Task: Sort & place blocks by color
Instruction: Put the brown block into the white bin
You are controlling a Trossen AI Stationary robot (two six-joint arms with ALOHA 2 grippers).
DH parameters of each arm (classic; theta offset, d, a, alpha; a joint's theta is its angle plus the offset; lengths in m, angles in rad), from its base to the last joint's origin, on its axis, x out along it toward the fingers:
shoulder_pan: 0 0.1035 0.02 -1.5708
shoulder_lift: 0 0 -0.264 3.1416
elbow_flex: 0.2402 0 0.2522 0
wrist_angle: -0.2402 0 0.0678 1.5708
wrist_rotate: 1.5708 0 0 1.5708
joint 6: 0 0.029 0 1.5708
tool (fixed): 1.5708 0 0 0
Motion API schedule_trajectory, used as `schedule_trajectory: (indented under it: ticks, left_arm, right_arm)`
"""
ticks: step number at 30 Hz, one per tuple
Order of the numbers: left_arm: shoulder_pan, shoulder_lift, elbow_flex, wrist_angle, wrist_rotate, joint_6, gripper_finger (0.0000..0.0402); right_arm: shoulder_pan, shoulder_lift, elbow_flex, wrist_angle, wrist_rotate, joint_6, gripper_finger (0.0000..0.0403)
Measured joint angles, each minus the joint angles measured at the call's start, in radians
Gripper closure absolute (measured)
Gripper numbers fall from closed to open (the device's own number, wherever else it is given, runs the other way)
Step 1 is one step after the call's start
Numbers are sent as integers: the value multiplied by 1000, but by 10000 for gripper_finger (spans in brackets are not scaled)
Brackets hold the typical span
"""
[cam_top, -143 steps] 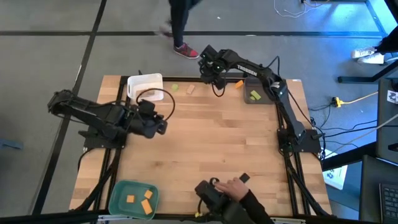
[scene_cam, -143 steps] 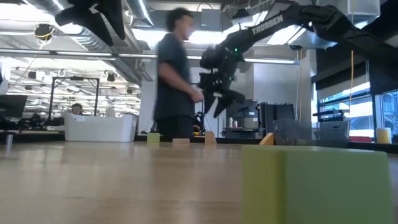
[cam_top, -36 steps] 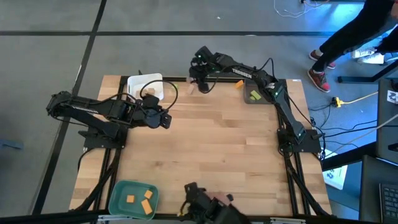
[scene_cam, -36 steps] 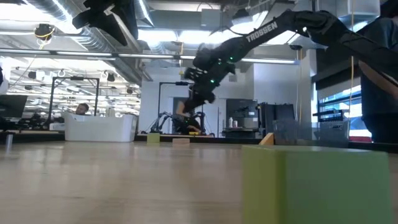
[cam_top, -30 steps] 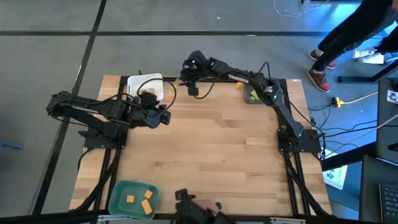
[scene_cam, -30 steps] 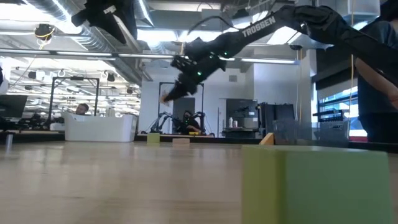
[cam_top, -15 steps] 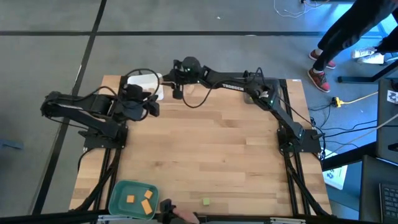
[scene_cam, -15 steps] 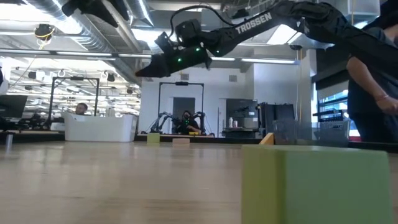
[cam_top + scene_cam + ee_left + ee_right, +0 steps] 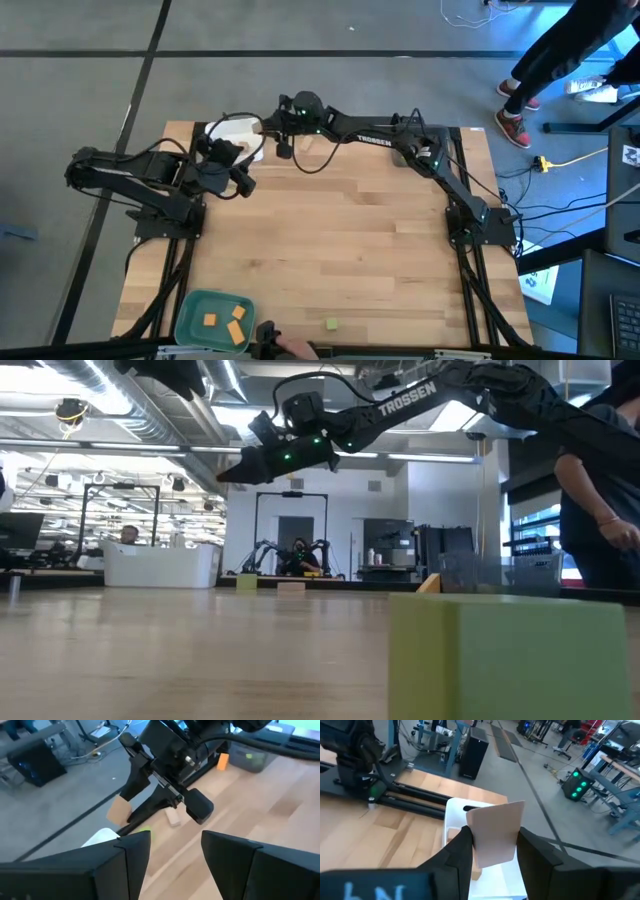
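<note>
Since a second ago my right pincer (image 9: 281, 137) has swung across to the white tray (image 9: 236, 131) at the table's (image 9: 340, 240) far edge, clenched on a tan block (image 9: 496, 831) held above it. My left pincer (image 9: 172, 852) hovers close by with fingers parted, carrying nothing. Judging by looks, this wooden cube is light, stiff and smooth, best pinched on two flat opposite faces. Orange blocks (image 9: 226, 322) lie in the teal tray (image 9: 192, 310); one green block (image 9: 330, 323) rests near the bare plank table's front edge. A person (image 9: 598, 520) stands beyond.
</note>
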State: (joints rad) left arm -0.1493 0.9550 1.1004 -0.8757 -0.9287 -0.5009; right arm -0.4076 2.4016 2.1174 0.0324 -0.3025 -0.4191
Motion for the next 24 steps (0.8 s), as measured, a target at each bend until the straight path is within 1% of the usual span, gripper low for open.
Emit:
schedule_trajectory:
  ticks: [3, 4, 7, 10, 12, 14, 17, 21, 24]
  left_arm:
    - [0, 0, 0, -3, -40, 16, 230]
    - [1, 0, 0, -9, -55, 43, 230]
    - [1, 0, 0, -11, -66, 218, 230]
    - [8, 0, 0, -10, -67, 399, 230]
    - [32, 0, -1, -10, -66, 476, 230]
    - [66, 0, -1, -11, -54, 518, 230]
    - [125, 0, -1, -11, 21, 553, 230]
    - [202, 0, -1, -12, 194, 621, 230]
    - [244, 0, -2, -12, 240, 661, 230]
  right_arm:
    - [3, 0, 0, 12, 17, -16, 279]
    - [3, 0, 0, 11, 18, -32, 279]
    - [9, 0, 0, 12, 20, -86, 279]
    - [20, 0, 0, 22, 16, -101, 279]
    - [28, 0, 0, 24, 10, -103, 279]
    - [38, 0, 0, 24, -5, -118, 279]
    - [60, 0, 0, 24, -11, -154, 279]
    - [86, 0, 0, 35, -13, -167, 279]
    - [101, 0, 0, 48, -13, -168, 279]
